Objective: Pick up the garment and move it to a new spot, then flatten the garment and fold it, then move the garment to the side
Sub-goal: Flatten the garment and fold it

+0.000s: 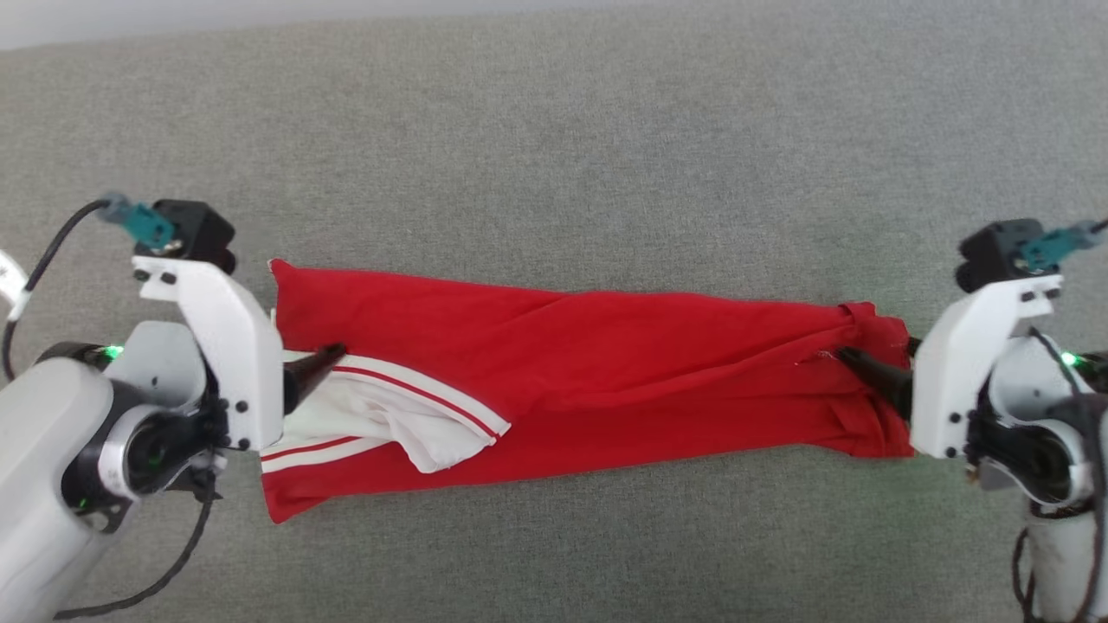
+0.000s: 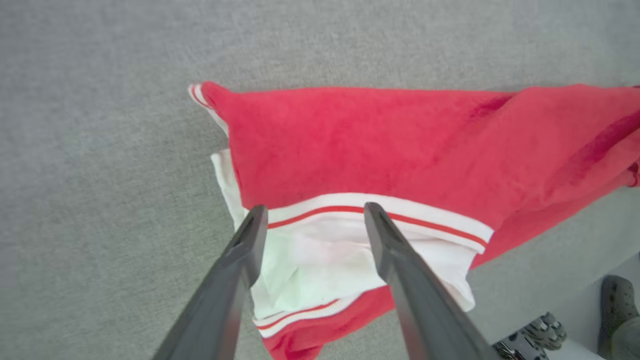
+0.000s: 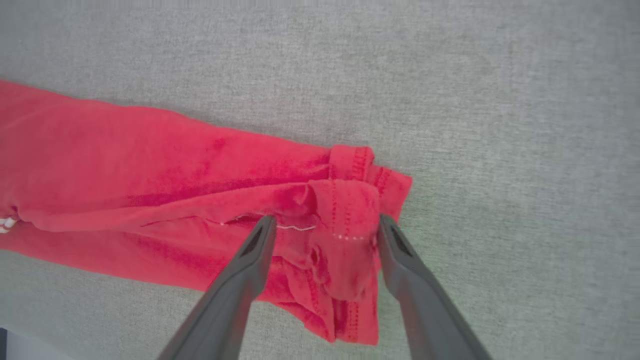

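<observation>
The garment is a bright red top stretched in a long band across the grey surface. Its white sleeve end with red stripe trim lies at the left end. My left gripper hovers over that end, open, and the white striped fabric lies between its fingers. My right gripper is at the right end, open, its fingers on either side of the bunched red hem. Whether the fingertips touch the cloth I cannot tell.
Grey fabric surface stretches wide beyond and in front of the garment. Its far edge meets a pale strip at the top left. In the left wrist view, the surface's edge shows at the lower right, with a dark shoe on the floor.
</observation>
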### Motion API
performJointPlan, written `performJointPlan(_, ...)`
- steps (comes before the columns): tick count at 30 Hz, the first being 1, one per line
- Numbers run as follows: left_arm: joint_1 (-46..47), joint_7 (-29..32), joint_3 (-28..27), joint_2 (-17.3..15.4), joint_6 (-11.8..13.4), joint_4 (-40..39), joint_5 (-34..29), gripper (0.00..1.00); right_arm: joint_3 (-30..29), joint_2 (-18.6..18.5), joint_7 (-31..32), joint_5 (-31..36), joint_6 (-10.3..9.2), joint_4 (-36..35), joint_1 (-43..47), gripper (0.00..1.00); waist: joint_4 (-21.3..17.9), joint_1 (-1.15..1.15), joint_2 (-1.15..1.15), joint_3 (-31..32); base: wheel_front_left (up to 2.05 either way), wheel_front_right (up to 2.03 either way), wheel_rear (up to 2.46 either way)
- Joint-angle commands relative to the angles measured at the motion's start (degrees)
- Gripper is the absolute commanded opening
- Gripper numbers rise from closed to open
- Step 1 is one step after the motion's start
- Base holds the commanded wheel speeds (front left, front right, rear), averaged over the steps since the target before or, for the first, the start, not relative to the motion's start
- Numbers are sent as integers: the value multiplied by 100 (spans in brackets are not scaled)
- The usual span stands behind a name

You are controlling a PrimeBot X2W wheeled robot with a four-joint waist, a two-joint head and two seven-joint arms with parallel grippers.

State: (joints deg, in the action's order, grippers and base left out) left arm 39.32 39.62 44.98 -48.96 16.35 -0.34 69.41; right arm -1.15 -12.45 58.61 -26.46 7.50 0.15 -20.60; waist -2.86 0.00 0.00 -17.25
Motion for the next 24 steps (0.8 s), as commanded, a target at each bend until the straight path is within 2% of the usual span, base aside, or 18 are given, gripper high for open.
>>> performJointPlan(1,-171,-339,-102,-72,-74,-47,-141,100,-159,11,45,-26,-2,-90,114,100,14,0,0,45,0,0,0)
performJointPlan(9,-821,-2318,-653,-117,-438,-160,-407,100,-793,113,93,13,-2,-207,340,100,112,0,0,97,0,0,0)
performJointPlan(15,-1390,-3721,-1014,-156,-516,-59,-672,100,-913,142,61,-52,-2,161,351,100,232,0,0,59,0,0,0)
performJointPlan(17,-1579,-4096,-1105,-139,-573,-11,-698,100,-922,133,60,-96,-2,343,328,100,289,0,0,37,0,0,0)
performJointPlan(24,-2066,-4931,-1295,18,-541,137,-691,100,-716,91,-1,-275,-2,1086,183,100,476,0,0,-33,0,0,0)
